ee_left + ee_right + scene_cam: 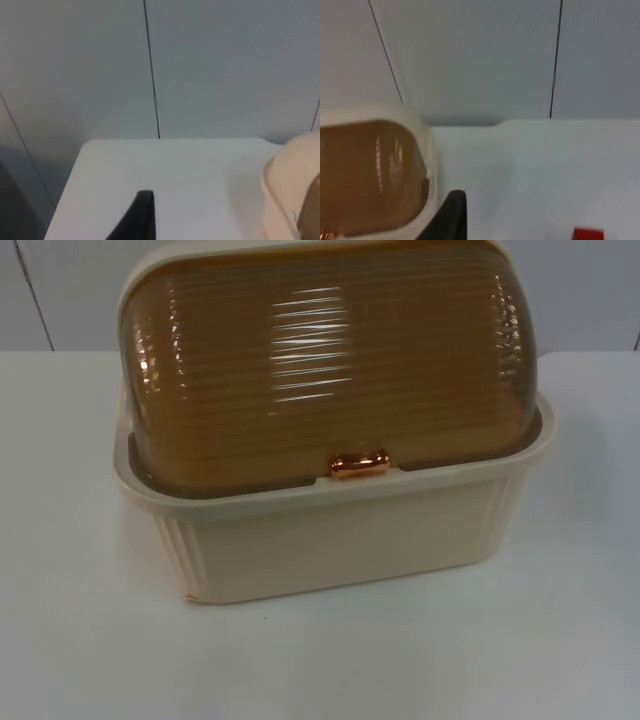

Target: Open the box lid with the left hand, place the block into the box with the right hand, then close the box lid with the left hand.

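One large cream box (330, 540) sat on the white table (80, 660) in the top view, its ribbed front wall facing the camera and the grey partition wall (60, 290) behind it. Its amber, ridged, see-through lid (320, 370) was down, domed over the opening and resting inside the box's rim. A small copper-coloured handle (359, 464) sat at the middle of the lid's front edge, just at the rim.

From the left wrist view, the left gripper (142, 215) hung above bare table, with the box's cream end to one side, apart from it; whether its fingers were open or closed could not be told.

From the right wrist view, the right gripper (451, 215) was close beside the box's end; its finger state could not be told either. The small red block (588, 234) lay on the table, well apart from the box.
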